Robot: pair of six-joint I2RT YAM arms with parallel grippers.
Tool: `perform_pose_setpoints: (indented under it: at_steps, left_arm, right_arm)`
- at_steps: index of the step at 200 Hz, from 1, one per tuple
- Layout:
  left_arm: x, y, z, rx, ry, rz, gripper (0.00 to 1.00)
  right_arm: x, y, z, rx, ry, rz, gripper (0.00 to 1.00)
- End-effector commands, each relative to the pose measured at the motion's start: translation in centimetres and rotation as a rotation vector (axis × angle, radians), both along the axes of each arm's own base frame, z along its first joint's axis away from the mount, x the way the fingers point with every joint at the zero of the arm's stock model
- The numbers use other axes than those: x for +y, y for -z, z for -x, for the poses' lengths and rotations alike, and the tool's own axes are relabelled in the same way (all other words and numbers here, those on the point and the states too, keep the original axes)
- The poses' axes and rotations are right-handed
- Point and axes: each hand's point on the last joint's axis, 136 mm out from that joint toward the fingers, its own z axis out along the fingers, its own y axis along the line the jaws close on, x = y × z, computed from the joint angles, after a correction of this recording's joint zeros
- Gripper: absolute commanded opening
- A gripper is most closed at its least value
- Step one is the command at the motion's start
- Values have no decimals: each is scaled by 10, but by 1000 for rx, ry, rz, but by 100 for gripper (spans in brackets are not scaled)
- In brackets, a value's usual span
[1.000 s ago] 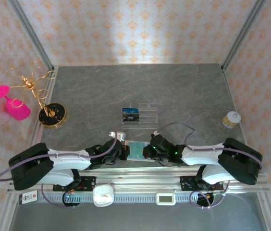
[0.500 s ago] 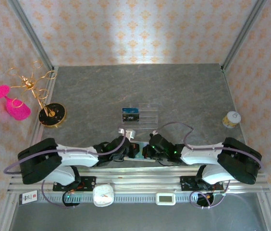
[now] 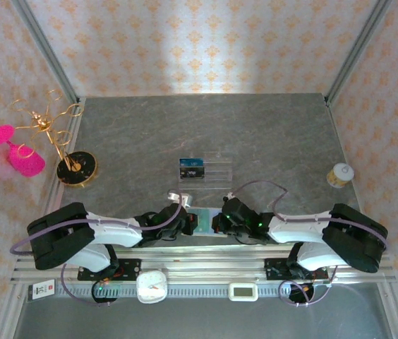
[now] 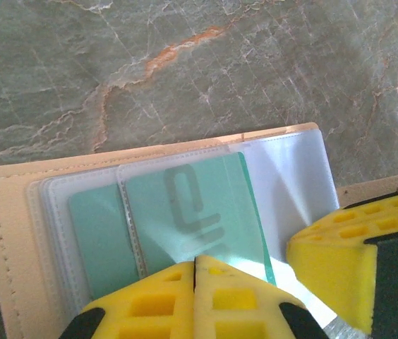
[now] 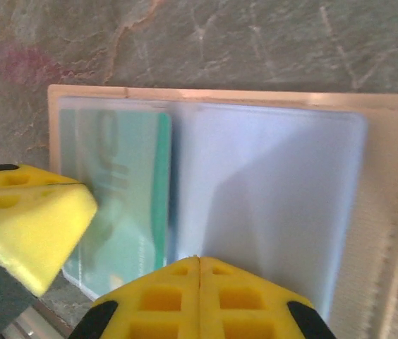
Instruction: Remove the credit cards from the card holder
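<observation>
One card holder (image 4: pixel 15 212), one teal credit card (image 4: pixel 185 212) inside, left end effector (image 4: pixel 195 272) and right end effector (image 5: pixel 199 272) clenched

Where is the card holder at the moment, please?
The card holder lies open at the near middle of the table, between the left gripper and the right gripper, nearer than the clear tray.

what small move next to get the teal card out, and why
Probably open the right tool a little and pinch the teal card at its right edge: both tools are shut, the card lies in a clear sleeve of the open card holder, and the left tool seems to steady the holder.
</observation>
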Motion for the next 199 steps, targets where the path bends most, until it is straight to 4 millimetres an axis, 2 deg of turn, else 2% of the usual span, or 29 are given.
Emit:
perform_pose_setpoints:
  at_steps: [1,6,18,25,40,59,69,81,106,148,199]
  left_arm:
    - [35,33,11,68,-45,-124,0]
    - [34,32,11,66,-43,-117,0]
    - [32,28,11,60,-39,-100,0]
    - [31,27,11,57,-36,-93,0]
    - [25,19,10,48,-26,-65,0]
    - [16,-5,6,3,-16,-5,0]
    - [17,-15,2,-26,-29,7,0]
    - [21,-18,-1,-43,-44,-4,0]
    - [23,-6,1,-23,-37,-45,0]
    - [36,25,5,28,-56,-127,0]
    - [35,38,15,76,-21,-141,0]
  right_arm:
    - [-14,6,-2,-1,44,34,0]
    - [-12,4,-2,-5,37,24,2]
    - [-2,-3,-2,-16,4,-19,17]
    - [5,-10,0,-23,-26,-56,21]
    - [14,-20,-3,-43,-48,-80,21]
    - [19,-31,-8,-71,-62,-83,20]
    - [21,-34,-10,-78,-60,-81,20]
    - [22,-34,-12,-78,-57,-72,20]
    - [25,-27,-12,-61,-59,-64,19]
    - [21,-6,-11,-16,-39,-19,18]
    - [29,-5,-8,-4,-57,-69,13]
